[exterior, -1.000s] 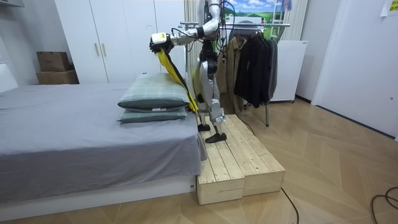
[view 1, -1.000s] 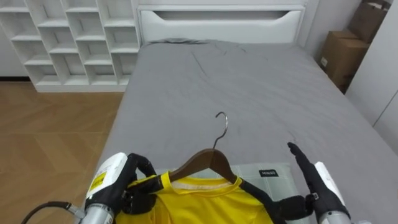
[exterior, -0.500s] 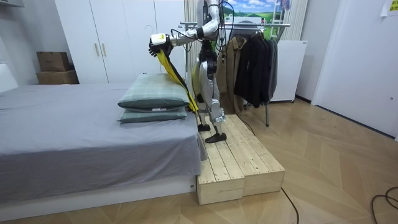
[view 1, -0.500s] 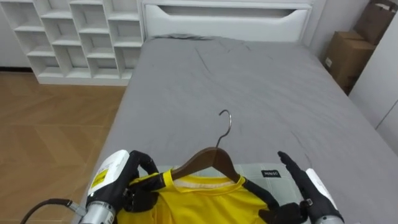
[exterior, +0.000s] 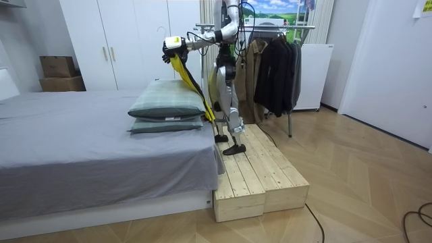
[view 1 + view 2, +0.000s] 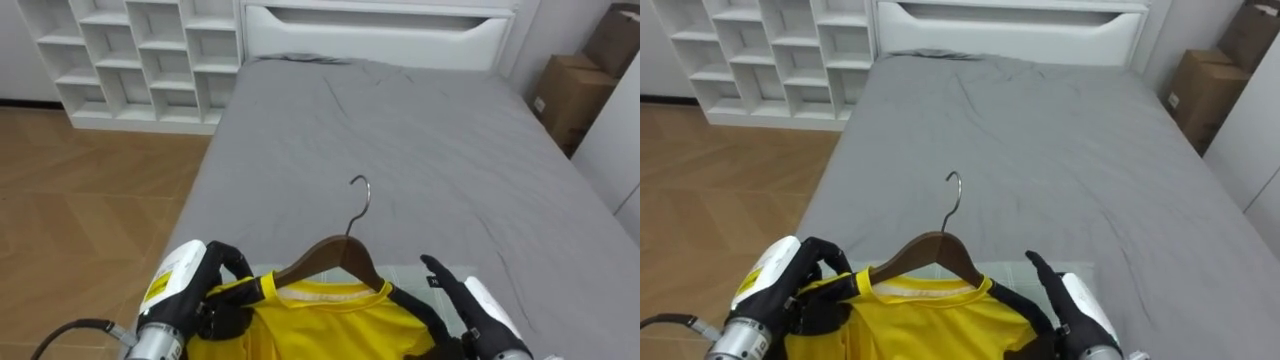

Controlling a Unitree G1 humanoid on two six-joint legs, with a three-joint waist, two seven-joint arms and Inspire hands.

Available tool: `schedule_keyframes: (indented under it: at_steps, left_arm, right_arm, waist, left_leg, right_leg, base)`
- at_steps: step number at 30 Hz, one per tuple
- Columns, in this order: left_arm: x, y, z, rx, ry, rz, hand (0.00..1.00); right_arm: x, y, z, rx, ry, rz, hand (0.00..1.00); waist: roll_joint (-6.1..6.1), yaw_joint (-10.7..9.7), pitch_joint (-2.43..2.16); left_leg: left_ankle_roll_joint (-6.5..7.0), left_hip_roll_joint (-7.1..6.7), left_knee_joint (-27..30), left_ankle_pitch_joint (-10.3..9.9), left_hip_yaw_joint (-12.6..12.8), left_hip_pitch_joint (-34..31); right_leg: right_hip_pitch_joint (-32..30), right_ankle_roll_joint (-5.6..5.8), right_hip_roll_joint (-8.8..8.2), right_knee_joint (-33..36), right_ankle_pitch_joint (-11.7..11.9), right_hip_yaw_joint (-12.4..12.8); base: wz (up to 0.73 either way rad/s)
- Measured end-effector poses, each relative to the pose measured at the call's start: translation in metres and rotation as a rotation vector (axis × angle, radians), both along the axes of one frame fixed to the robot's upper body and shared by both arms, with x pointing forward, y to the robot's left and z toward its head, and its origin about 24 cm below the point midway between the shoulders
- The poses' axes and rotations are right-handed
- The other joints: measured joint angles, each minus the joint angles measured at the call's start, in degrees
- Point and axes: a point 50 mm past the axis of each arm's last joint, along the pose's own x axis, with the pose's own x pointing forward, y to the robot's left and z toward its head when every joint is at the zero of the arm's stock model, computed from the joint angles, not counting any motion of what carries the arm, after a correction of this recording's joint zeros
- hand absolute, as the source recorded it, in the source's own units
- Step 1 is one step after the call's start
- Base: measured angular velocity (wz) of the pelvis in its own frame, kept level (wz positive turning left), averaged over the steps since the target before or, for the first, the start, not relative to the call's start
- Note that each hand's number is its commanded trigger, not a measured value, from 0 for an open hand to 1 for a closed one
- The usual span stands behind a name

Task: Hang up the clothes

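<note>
Eye views: left hand [image 6: 215, 300] curled tight round one shoulder of the yellow shirt [image 6: 330, 320] on its wooden hanger [image 6: 335, 262], hook upright. The right hand [image 6: 470, 310] is straight-fingered at the other shoulder, gripping nothing, all above the near edge of the grey bed [image 6: 400, 130]. Room view adds: robot stands on a wooden platform [image 5: 260, 175] at the bed's end, shirt held up over 2 stacked pillows [image 5: 165, 106], clothes rack [image 5: 277, 28] with dark garments behind it.
</note>
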Motion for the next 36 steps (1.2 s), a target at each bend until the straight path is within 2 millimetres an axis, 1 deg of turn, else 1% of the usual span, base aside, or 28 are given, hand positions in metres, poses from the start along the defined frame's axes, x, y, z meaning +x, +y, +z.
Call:
schedule_keyframes:
  at_steps: [4,6,13,17,20,24,29,36]
  left_arm:
    - [0.0,-0.001,-0.001,-0.007,0.001,0.0,1.0]
    - [0.0,-0.003,-0.001,-0.012,0.001,0.0,1.0]
    - [-0.001,-0.005,-0.003,-0.026,0.009,-0.001,1.0]
    - [-0.002,-0.014,-0.006,-0.029,0.022,-0.035,1.0]
    - [-0.003,-0.018,-0.007,-0.027,0.028,-0.053,1.0]
    - [-0.004,-0.024,-0.009,-0.039,0.034,-0.068,1.0]
    - [-0.004,-0.028,-0.01,-0.064,0.037,-0.071,1.0]
    - [-0.005,-0.031,-0.01,-0.071,0.039,-0.076,1.0]
  right_arm:
    - [-0.001,0.008,-0.003,-0.035,0.01,0.05,0.0]
    - [-0.001,0.011,-0.003,-0.097,0.006,0.091,0.0]
    - [0.004,0.015,0.001,-0.215,-0.048,0.128,0.0]
    - [0.003,0.022,0.0,-0.283,-0.077,0.164,0.0]
    - [0.003,0.025,0.0,-0.309,-0.103,0.167,0.0]
    - [0.004,0.031,0.002,-0.294,-0.156,0.143,0.0]
    - [0.003,0.034,0.005,-0.293,-0.217,0.118,0.0]
    - [0.003,0.037,0.007,-0.321,-0.282,0.099,0.0]
  waist:
    - [-0.25,0.1,0.04]
    - [-0.42,0.1,0.1]
    - [-0.49,0.5,0.1]
    - [-0.42,1.1,0.1]
    - [-0.21,1.5,0.16]
    - [0.49,1.7,0.23]
    - [1.22,2.7,0.38]
    - [1.24,3.0,0.35]
  left_leg:
    - [0.0,-0.06,0.5,0.0,-0.3,-0.5]
    - [0.0,-0.06,0.5,0.0,-0.3,-0.6]
    - [0.0,-0.07,0.5,0.0,-0.3,-0.6]
    - [0.0,-0.05,0.5,0.0,-0.4,-0.6]
    - [0.0,-0.06,0.5,0.0,-0.6,-0.6]
    - [0.0,-0.05,0.7,0.0,-1.4,-0.5]
    - [-0.01,-0.02,0.6,0.0,-1.4,-0.5]
    - [-0.01,-0.07,0.6,0.0,-1.3,-0.5]
  right_leg:
    - [-0.1,0.0,-0.14,0.1,0.0,0.0]
    - [-0.2,0.0,-0.14,0.1,0.0,0.0]
    - [-0.1,0.03,-0.09,0.1,0.0,0.1]
    - [-0.1,0.03,-0.08,0.1,0.0,0.1]
    - [0.0,0.03,-0.09,0.0,0.0,-0.1]
    - [0.4,0.03,-0.19,0.1,0.0,-0.8]
    - [0.4,0.03,-0.17,0.1,0.0,-0.8]
    - [0.3,0.02,-0.15,0.2,0.0,-0.5]
  base:
    - [0.03]
    - [0.0]
    - [0.0]
    - [0.0]
    - [0.03]
    - [0.09]
    - [0.01]
    - [0.0]
